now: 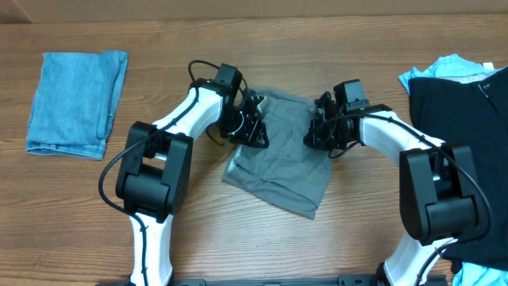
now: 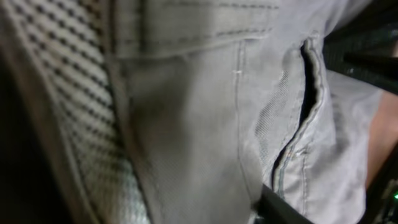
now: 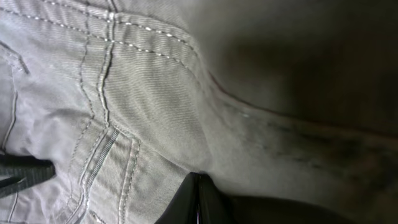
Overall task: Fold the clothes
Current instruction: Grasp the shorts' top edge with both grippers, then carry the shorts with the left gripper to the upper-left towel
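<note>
The mid-grey shorts (image 1: pixel 279 159) lie wrinkled at the table's middle, partly folded. My left gripper (image 1: pixel 252 129) is at their left upper edge. In the left wrist view the grey cloth (image 2: pixel 199 124) fills the frame, with a pocket slit (image 2: pixel 308 106) and pale woven lining (image 2: pixel 87 124). It is bunched against a dark finger (image 2: pixel 280 208), and the jaws are still closing. My right gripper (image 1: pixel 321 132) is at the right upper edge. Its fingers (image 3: pixel 199 193) are pressed together on the shorts' seamed cloth (image 3: pixel 124 93). A black garment (image 1: pixel 464 119) and a light-blue one (image 1: pixel 444 67) lie far right.
A folded blue denim piece (image 1: pixel 75 103) lies at the far left of the wooden table (image 1: pixel 238 40). Both arms reach inward over the table's middle, with their bases at the near edge.
</note>
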Available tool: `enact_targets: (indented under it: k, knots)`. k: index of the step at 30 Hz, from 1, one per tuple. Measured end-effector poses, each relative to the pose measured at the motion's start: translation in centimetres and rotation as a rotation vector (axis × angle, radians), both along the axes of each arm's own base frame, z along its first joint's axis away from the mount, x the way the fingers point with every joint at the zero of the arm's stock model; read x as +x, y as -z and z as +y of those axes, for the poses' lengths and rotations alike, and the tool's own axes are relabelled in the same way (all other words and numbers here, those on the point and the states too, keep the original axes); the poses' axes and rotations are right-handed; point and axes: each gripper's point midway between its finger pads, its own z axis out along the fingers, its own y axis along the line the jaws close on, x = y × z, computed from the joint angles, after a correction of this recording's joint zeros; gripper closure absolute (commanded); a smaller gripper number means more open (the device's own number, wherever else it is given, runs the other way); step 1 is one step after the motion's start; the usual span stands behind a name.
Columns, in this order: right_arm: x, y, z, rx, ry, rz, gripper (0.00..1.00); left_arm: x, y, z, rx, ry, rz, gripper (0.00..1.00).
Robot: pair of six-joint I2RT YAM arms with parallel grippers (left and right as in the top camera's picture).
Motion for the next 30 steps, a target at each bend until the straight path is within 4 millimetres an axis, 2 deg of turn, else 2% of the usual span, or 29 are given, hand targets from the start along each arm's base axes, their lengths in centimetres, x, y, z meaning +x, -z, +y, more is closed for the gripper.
enact_targets:
  k: [1,2,3,6,10,12,13,14,15,16,17,18,19,21,22,24,25,30]
  knots:
    - [0.0,0.0,0.0,0.0,0.0,0.0,0.96,-0.1,0.1,-0.1,0.0,0.0,0.006,0.66]
    - [0.0,0.0,0.0,0.0,0.0,0.0,0.96,-0.2,0.2,-0.2,0.003,0.002,0.006,0.71]
    - [0.0,0.0,0.0,0.0,-0.001,-0.001,0.96,-0.3,0.2,-0.2,0.003,0.001,0.009,0.82]
    - [0.1,0.0,0.0,0.001,-0.001,-0.004,0.96,-0.4,0.6,-0.2,0.006,-0.004,0.019,0.96]
    - [-0.2,-0.2,-0.2,-0.003,0.004,0.016,0.96,-0.6,0.6,0.2,0.045,-0.025,0.047,0.96]
    - [-0.3,-1.2,-0.7,-0.012,0.017,0.041,0.9,-0.6,0.5,0.6,0.1,-0.026,0.06,0.96]
    - [-0.1,-2.1,-1.2,-0.014,0.031,0.038,0.82,-0.6,0.4,1.0,0.135,-0.029,0.067,0.96]
    - [0.2,-3.3,-1.8,-0.016,0.046,0.035,0.69,-0.6,0.3,1.4,0.165,-0.029,0.074,0.96]
    - [0.9,-5.0,-2.5,-0.014,0.071,0.017,0.66,-0.4,0.0,1.9,0.202,-0.029,0.08,0.96]
    - [1.6,-7.1,-3.4,-0.013,0.093,-0.016,0.59,-0.1,-0.5,2.4,0.234,-0.03,0.075,0.96]
    - [2.2,-9.5,-4.5,-0.009,0.119,-0.058,0.42,0.4,-1.0,2.9,0.256,-0.03,0.07,0.96]
    - [2.5,-11.6,-5.6,-0.005,0.147,-0.087,0.08,0.8,-1.7,3.2,0.272,-0.03,0.063,0.96]
    - [2.6,-13.5,-6.8,-0.001,0.181,-0.119,0.0,1.3,-2.5,3.5,0.282,-0.033,0.056,0.96]
    - [1.9,-16.5,-9.9,-0.003,0.265,-0.149,0.0,2.5,-4.4,4.2,0.294,-0.047,0.029,0.96]
    - [1.3,-16.8,-11.3,-0.009,0.3,-0.134,0.0,3.0,-5.3,4.5,0.296,-0.055,0.019,0.96]
    - [0.5,-16.4,-13.1,-0.016,0.352,-0.088,0.0,3.9,-7.1,5.0,0.296,-0.074,-0.003,0.96]
    - [0.4,-16.0,-13.9,-0.021,0.375,-0.07,0.0,4.6,-8.6,5.6,0.294,-0.092,-0.021,0.96]
    - [0.3,-15.8,-15.8,-0.025,0.425,-0.063,0.0,7.6,-13.0,8.0,0.27,-0.178,-0.114,0.96]
